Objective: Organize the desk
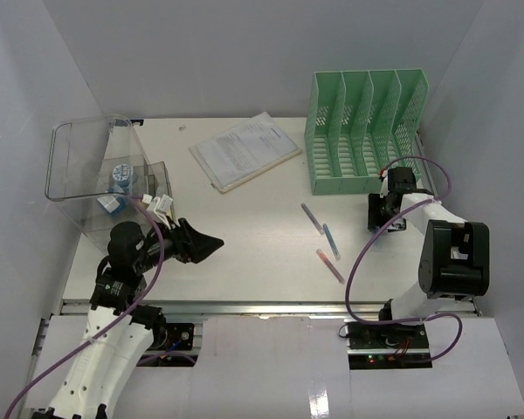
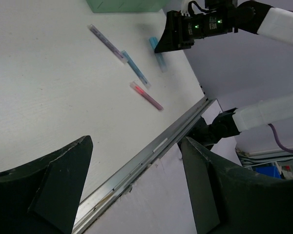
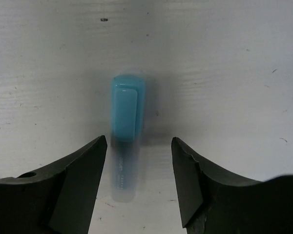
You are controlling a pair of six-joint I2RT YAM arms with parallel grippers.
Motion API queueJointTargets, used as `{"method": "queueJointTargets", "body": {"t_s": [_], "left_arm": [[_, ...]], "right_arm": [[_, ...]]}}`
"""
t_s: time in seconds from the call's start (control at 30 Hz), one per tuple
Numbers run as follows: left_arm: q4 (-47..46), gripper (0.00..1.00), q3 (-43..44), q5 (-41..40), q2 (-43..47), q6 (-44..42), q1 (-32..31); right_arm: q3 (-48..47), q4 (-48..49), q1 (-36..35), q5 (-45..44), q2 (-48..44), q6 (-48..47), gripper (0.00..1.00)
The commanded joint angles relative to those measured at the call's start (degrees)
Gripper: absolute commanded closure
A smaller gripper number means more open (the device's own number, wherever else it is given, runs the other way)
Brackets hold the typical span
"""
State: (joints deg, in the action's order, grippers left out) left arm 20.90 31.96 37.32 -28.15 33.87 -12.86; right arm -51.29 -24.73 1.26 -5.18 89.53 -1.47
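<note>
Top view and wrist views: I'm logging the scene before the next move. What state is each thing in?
Left claw: open, empty.
Right claw: open, straddling the turquoise-capped pen, not gripping.
Turquoise-capped pen: flat on the desk.
Purple pen: flat, loose.
Blue pen: flat, loose.
Red pen: flat, loose.
Papers: flat, askew.
File rack: upright, slots look empty.
Clear bin: holding small items.

Item count, top view.
- Pens: 4. The purple pen point(image 1: 312, 216), blue pen point(image 1: 331, 242) and red pen point(image 1: 329, 265) are grouped at centre right. The turquoise-capped pen point(image 3: 124, 114) lies apart, further right.
- mint-green file rack point(image 1: 367, 105): 1, with four slots, upper right.
- clear bin point(image 1: 79, 166): 1, upper left. Its contents are too indistinct to count.
- paper stack point(image 1: 244, 150): 1, upper centre.
- desk point(image 1: 244, 262): 1.
</note>
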Motion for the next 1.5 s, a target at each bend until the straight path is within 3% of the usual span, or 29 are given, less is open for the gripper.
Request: {"method": "queueJointTargets", "body": {"t_s": [0.0,0.2,0.4,0.5,0.6,0.73,0.87,1.13,1.47], "left_arm": [[-5.5,0.16,-3.4,4.1,2.9,4.7,0.0],[-16.7,0.16,-11.1,6.5,5.3,15.0,0.0],[-25.6,0.17,-16.2,5.9,5.7,21.6,-0.7],[-29.8,0.17,-16.6,2.6,1.5,22.6,-5.0],[-35.5,0.17,-15.9,-6.1,-4.0,21.4,-15.5],[-42.1,0.16,-8.9,-21.1,-22.1,16.4,-33.0],[-49.5,0.12,0.0,-29.1,-38.1,13.7,-40.2],[-53.6,0.11,16.3,-36.3,-63.0,11.0,-45.3],[-49.4,0.14,33.0,-43.4,-77.8,9.0,-48.1]], "right_arm": [[-3.0,0.2,0.8,3.9,2.0,1.0,0.41],[-3.5,0.9,0.9,4.0,5.3,1.0,0.52],[-2.9,1.1,1.0,7.2,5.0,0.7,0.73],[-1.9,1.8,1.0,12.7,0.9,0.3,0.8],[-0.3,4.0,1.0,23.8,-3.4,0.1,0.84],[2.2,8.3,1.0,36.6,-11.8,1.8,0.87],[2.3,10.9,0.9,43.7,-15.9,6.1,0.88],[2.8,13.7,0.8,49.3,-20.4,11.6,0.88],[5.5,16.0,0.9,53.7,-23.0,14.8,0.88]]}}
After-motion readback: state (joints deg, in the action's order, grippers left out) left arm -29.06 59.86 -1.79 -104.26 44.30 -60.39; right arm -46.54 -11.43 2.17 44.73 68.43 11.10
